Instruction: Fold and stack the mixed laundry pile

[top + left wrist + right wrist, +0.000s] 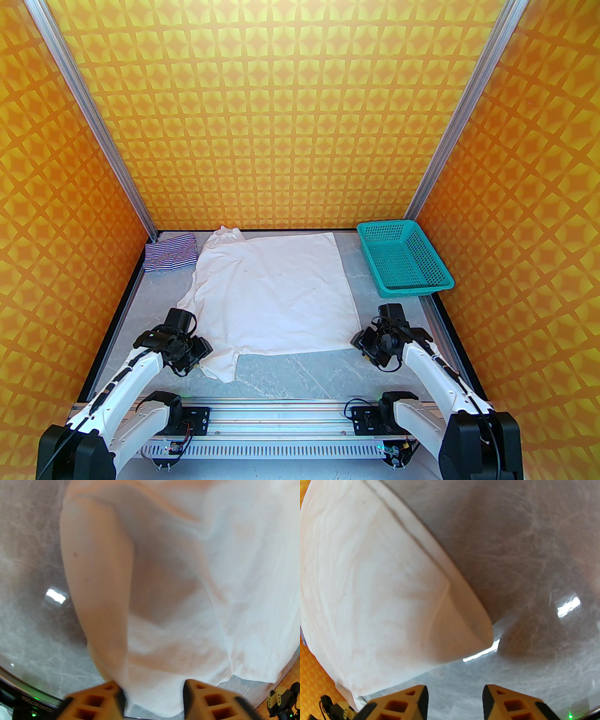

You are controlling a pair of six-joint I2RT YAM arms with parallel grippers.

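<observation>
**Reaching for the near corners**

At the far left of the grey marbled table [290,370], a small garment with thin blue, white and red stripes [171,252] is lying folded flat near the back corner. It is sitting just beside the far left end of the white cloth, though I cannot tell whether the two are touching.

Nearer the camera, the left gripper [202,350] is sitting low at the cloth's near left corner. In its wrist view [153,691] the yellow fingers [98,702] are standing partly apart. The white fabric is running down into the gap between them – lying there loosely, not pinched.

The large plain white wrinkled cloth [272,290] is lying spread nearly flat across the middle of the table, with a narrow flap trailing off its near left corner.

The right gripper [358,342] is hovering just beside the cloth's near right corner. Its wrist view [455,691] is showing the jaws partly open over bare table, holding nothing, with the hemmed corner of the cloth [370,585] lying just ahead and to the left.

At the far right – well apart from the cloth – a teal perforated plastic basket [401,262] is standing against the patterned wall
</observation>
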